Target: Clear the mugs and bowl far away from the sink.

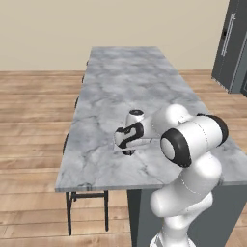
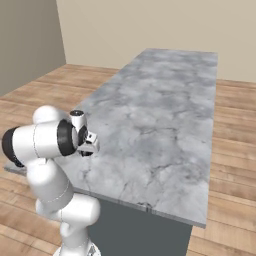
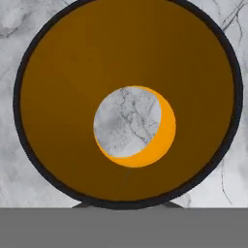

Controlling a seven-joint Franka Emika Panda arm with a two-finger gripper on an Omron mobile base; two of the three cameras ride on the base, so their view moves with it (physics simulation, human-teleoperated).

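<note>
The gripper (image 1: 129, 151) hangs low over the near part of the grey marble counter (image 1: 125, 87), its fingers drawn almost fully together. In the hand view the black mug (image 3: 127, 58) with the orange interior sits directly ahead of the fingers, its round mouth facing the camera and its axis in line with the gripper; the dark rim meets the bottom edge of that view where the fingers rise, which suggests they pinch the mug wall, though the contact itself is hidden. Pale marble appears through the middle of the orange interior. In the two base views the hand covers the mug, and whether the mug rests on the counter or hangs just above it cannot be told. Judged from this, the next move carries the mug along the counter, axis kept vertical, or releases it here
</note>
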